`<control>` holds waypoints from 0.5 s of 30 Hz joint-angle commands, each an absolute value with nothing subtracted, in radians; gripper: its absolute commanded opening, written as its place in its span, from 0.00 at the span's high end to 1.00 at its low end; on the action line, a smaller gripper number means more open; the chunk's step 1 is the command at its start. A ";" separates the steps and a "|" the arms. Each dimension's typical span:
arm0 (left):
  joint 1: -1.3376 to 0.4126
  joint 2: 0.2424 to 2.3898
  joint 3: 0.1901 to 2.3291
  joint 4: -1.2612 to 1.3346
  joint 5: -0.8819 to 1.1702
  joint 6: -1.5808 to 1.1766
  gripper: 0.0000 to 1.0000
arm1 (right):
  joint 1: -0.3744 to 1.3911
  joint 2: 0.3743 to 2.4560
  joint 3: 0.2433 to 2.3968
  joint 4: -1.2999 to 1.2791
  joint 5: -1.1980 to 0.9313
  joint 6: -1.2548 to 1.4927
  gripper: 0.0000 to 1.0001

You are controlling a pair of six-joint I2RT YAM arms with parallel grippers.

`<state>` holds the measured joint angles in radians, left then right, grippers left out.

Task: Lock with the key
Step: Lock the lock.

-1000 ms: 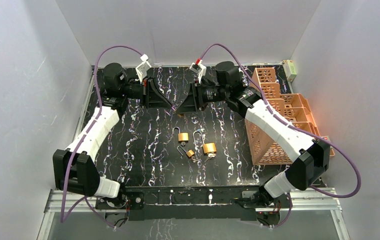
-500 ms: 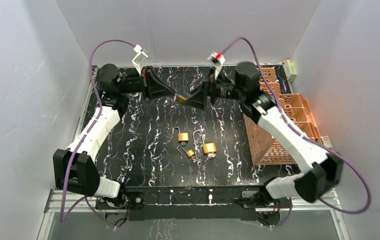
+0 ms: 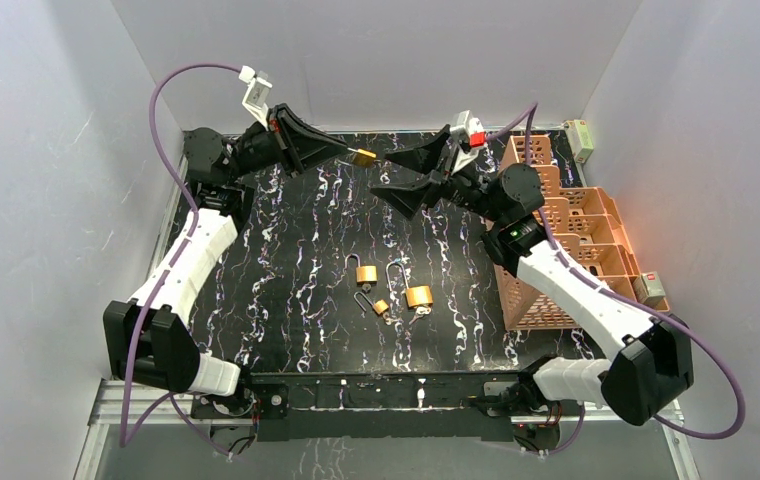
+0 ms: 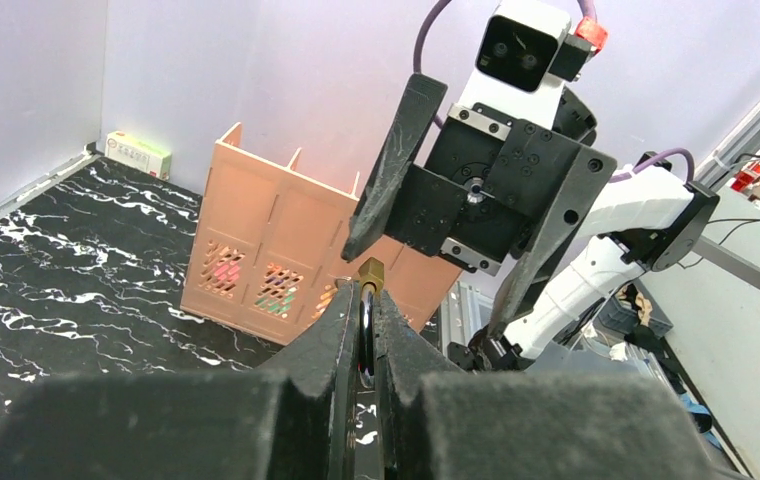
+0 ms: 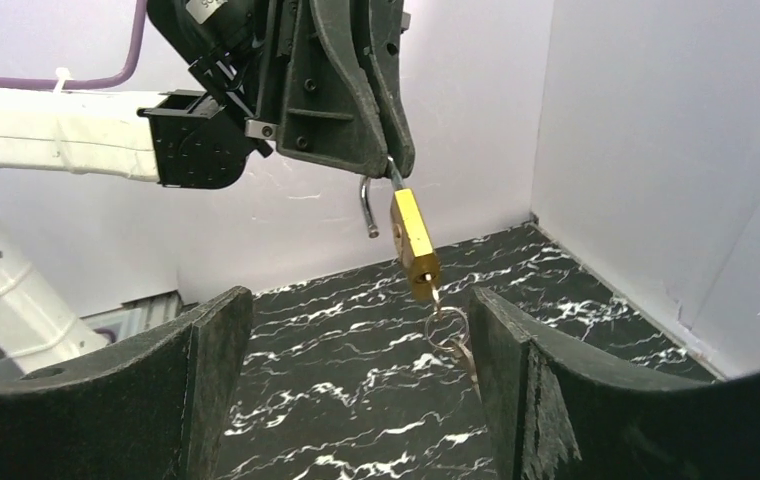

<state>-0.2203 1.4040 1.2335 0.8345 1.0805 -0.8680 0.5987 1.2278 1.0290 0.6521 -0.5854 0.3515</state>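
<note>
So from the top camera you've got the left gripper [image 3: 346,153] up over the middle of the worktop's [image 3: 286,260] far edge, clamped on a brass padlock [image 3: 364,157]. The right gripper [image 3: 381,174] faces it from just beside, jaws spread wide with nothing in them. Three more padlocks [image 3: 361,272] lie near the centre of the worktop, and an orange basket [image 3: 556,250] sits along the right edge. Left wrist cam: your fingers [image 4: 341,340] are pinched tight on the shackle [image 4: 366,325], the brass body pokes out past the tips, and the other gripper gapes right behind it. Right wrist cam: the lock hangs tilted from the left fingers with its shackle popped open and a key ring [image 5: 446,330] dangling from the bottom, out in front of the gap between your parted right fingers [image 5: 516,380], touching neither
</note>
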 commanded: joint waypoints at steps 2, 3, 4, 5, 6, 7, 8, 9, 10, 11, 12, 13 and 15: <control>-0.225 1.379 1.293 0.907 1.073 -0.897 1.00 | 0.605 1.266 1.083 0.823 -0.563 0.291 0.15; -0.225 1.379 1.296 0.908 1.074 -0.896 1.00 | 0.606 1.275 1.102 0.814 -0.568 0.293 0.16; -0.225 1.379 1.300 0.908 1.073 -0.896 1.00 | 0.605 1.285 1.120 0.804 -0.583 0.293 0.18; -0.225 1.380 1.304 0.908 1.072 -0.898 1.00 | 0.606 1.294 1.137 0.795 -0.596 0.296 0.19; -0.225 1.383 1.310 0.909 1.074 -0.899 1.00 | 0.607 1.305 1.153 0.786 -0.611 0.301 0.22; -0.225 1.385 1.313 0.912 1.076 -0.898 1.00 | 0.607 1.315 1.166 0.778 -0.626 0.302 0.25; -0.225 1.386 1.316 0.915 1.077 -0.899 1.00 | 0.609 1.324 1.181 0.768 -0.640 0.301 0.29; -0.225 1.388 1.318 0.919 1.079 -0.899 1.00 | 0.608 1.333 1.198 0.758 -0.654 0.301 0.32; -0.224 1.389 1.320 0.922 1.084 -0.899 1.00 | 0.611 1.339 1.201 0.756 -0.660 0.304 0.35; -0.225 1.390 1.321 0.927 1.087 -0.900 1.00 | 0.614 1.347 1.205 0.763 -0.665 0.310 0.38; -0.225 1.390 1.320 0.930 1.088 -0.902 1.00 | 0.615 1.354 1.207 0.772 -0.667 0.320 0.42; -0.225 1.390 1.320 0.934 1.089 -0.902 1.00 | 0.617 1.362 1.212 0.777 -0.672 0.329 0.46; -0.225 1.388 1.315 0.943 1.089 -0.907 1.00 | 0.620 1.380 1.229 0.777 -0.686 0.344 0.54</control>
